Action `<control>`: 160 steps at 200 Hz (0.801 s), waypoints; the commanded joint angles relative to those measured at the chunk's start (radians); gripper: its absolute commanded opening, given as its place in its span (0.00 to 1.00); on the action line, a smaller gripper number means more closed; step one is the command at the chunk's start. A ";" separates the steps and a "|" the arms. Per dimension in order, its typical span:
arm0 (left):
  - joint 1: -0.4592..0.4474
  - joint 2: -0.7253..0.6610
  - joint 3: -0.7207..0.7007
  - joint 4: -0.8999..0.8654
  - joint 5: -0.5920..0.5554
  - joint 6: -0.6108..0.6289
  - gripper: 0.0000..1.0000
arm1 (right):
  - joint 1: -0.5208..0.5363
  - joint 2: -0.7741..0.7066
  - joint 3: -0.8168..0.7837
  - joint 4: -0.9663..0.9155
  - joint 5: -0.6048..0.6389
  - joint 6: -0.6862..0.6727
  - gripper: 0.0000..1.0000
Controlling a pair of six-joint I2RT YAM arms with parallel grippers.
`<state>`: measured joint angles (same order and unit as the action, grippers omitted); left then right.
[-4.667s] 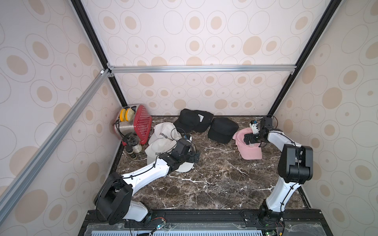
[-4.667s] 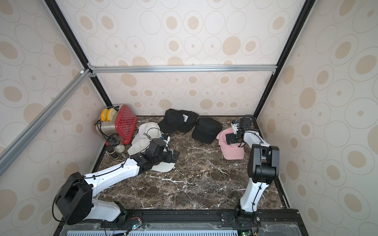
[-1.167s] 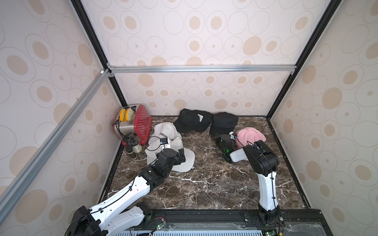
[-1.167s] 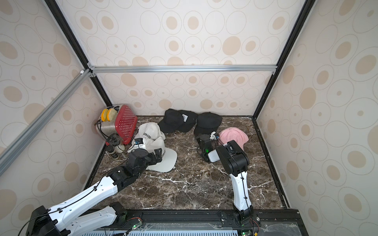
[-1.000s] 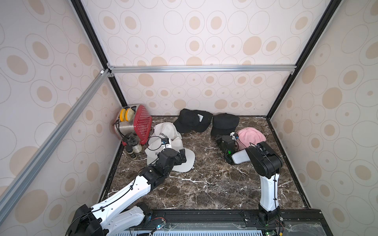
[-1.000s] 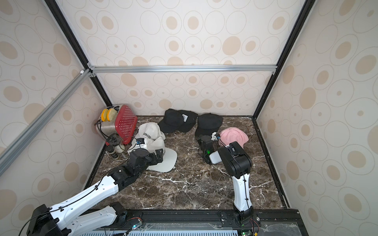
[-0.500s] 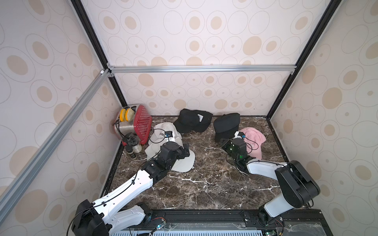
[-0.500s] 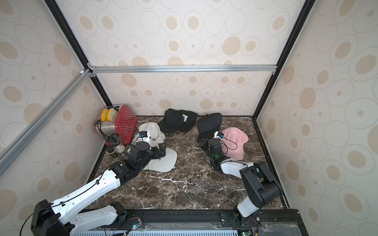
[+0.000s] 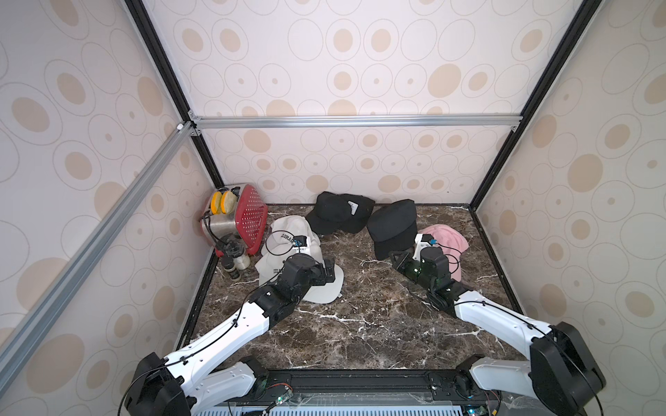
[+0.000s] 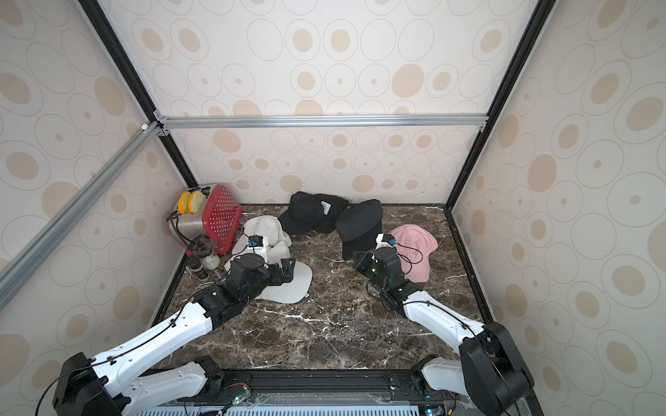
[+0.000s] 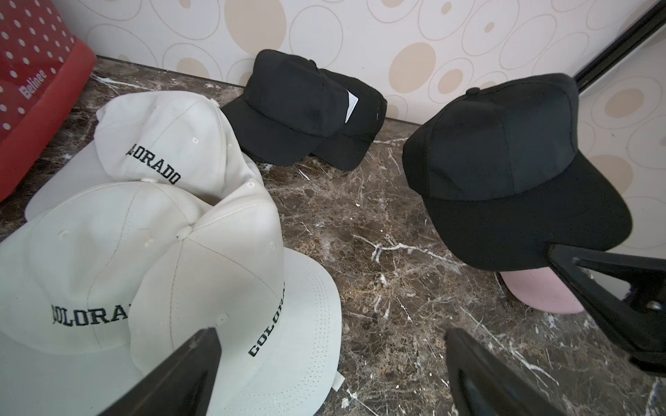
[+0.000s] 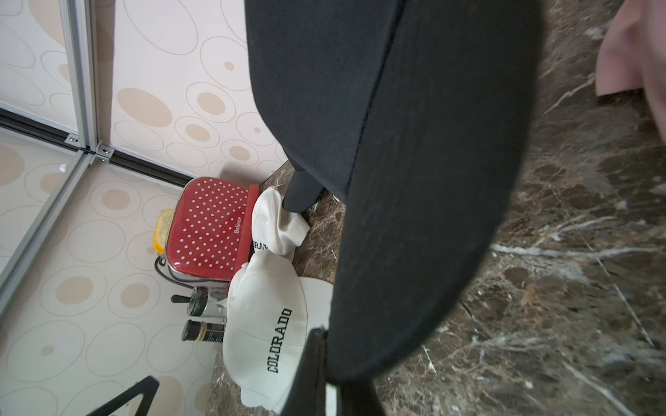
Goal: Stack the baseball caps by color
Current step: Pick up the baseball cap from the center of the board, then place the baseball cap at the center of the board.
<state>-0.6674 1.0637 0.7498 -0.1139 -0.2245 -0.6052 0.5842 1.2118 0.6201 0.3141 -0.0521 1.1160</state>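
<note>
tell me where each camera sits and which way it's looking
Top views: high over the front edge, looking down toward the back wall; left gripper and right gripper both show.
Left wrist: on the left arm, facing the white caps and back wall; its open gripper shows.
Right wrist: on the right arm, close against the held black cap; its shut gripper pinches the brim.
Shared: every view shows that black cap.
</note>
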 commanded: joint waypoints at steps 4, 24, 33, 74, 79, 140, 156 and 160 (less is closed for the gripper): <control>0.007 -0.008 0.005 -0.005 0.038 0.044 0.99 | 0.016 -0.071 -0.065 -0.076 -0.032 0.050 0.00; 0.008 0.005 0.000 0.007 0.075 0.034 0.99 | 0.031 -0.138 -0.125 -0.091 -0.030 0.104 0.00; 0.007 0.015 0.000 0.015 0.100 0.032 0.99 | 0.037 -0.169 -0.150 -0.090 -0.037 0.125 0.00; 0.008 0.025 -0.005 0.030 0.137 0.027 0.99 | 0.052 -0.256 -0.222 -0.084 -0.093 0.155 0.00; 0.008 0.022 -0.005 0.027 0.138 0.028 0.99 | 0.052 -0.261 -0.235 -0.075 -0.098 0.164 0.00; 0.008 0.045 0.006 0.021 0.151 0.017 0.99 | 0.075 -0.293 -0.343 0.033 -0.117 0.283 0.00; 0.008 0.051 0.009 0.023 0.163 0.011 0.99 | 0.085 -0.291 -0.361 0.053 -0.103 0.304 0.00; 0.008 0.051 0.008 0.025 0.166 0.009 0.99 | 0.088 -0.288 -0.365 0.059 -0.099 0.311 0.00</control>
<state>-0.6674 1.1038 0.7414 -0.1020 -0.0834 -0.5900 0.6537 0.9329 0.2810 0.3042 -0.1581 1.3762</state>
